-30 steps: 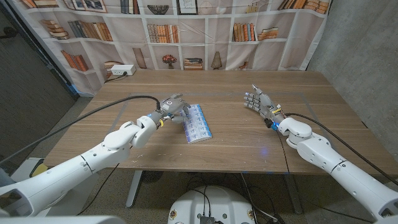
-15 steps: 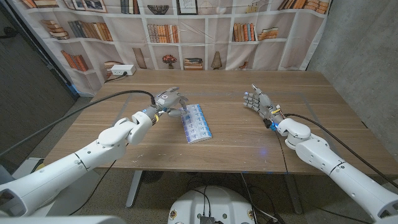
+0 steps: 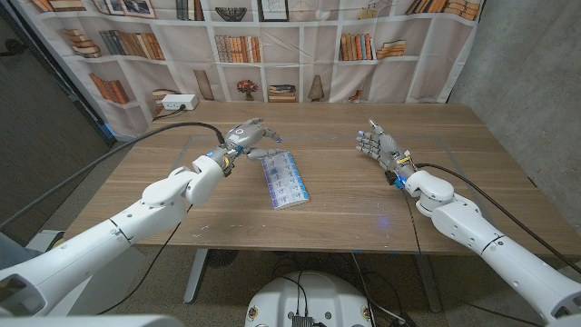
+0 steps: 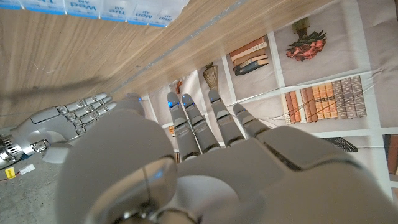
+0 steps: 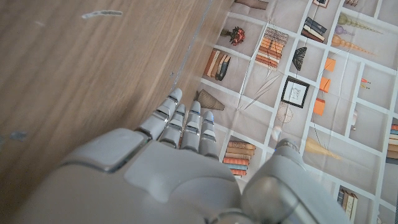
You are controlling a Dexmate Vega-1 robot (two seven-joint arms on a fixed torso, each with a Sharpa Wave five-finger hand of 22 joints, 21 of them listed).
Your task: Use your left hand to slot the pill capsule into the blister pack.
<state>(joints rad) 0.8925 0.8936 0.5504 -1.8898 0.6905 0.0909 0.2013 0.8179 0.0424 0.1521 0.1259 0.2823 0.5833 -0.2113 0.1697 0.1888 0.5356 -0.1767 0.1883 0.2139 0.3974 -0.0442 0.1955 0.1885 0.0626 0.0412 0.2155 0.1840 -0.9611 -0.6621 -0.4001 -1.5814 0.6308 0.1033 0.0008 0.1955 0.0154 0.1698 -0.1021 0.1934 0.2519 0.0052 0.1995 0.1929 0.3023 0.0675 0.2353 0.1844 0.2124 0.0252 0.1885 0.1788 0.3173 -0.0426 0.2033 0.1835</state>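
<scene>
My left robot hand (image 3: 247,137) hovers with its fingers spread and holds nothing; my right robot hand (image 3: 379,147) stands upright, fingers apart.

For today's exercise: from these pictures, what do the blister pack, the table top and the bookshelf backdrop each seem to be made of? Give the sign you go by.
Blister pack: seemingly glossy plastic or foil, white with blue printed cells, light glinting off it.
Table top: wood or wood-look laminate, matte brown with a straight grain; which one is unclear.
Bookshelf backdrop: probably printed fabric or vinyl, since the shelves look flat and the sheet hangs with wrinkles at its edges.
</scene>
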